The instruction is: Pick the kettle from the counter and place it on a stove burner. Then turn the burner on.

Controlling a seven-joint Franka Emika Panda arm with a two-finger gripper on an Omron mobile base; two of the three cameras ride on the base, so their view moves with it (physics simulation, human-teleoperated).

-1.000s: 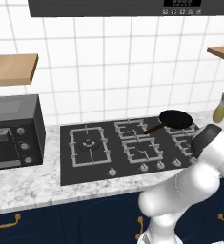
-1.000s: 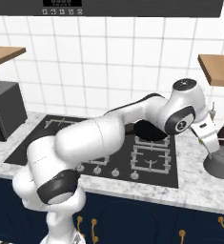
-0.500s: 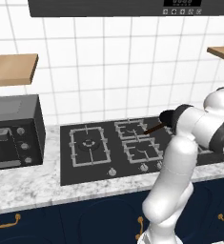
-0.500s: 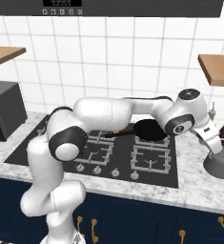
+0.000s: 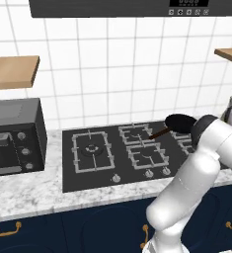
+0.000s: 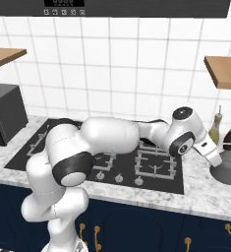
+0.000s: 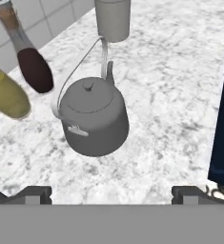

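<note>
kettle (image 7: pixel 94 116) upright on counter (image 7: pixel 180 95), right of cooktop, near two bottles | gripper (image 7: pixel 111 193) spread wide, holding nothing, above it | arm swung right over last second | approach underway, grasp pending

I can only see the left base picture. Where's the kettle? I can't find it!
Observer: The kettle sits on the counter, right of the cooktop.
Operator: Is the robot holding it?
Observer: No. In the hand view the gripper hangs above it, jaws wide apart.
Operator: What's next to it?
Observer: Two bottles, one dark and one yellowish, stand beside it by the wall.
</note>
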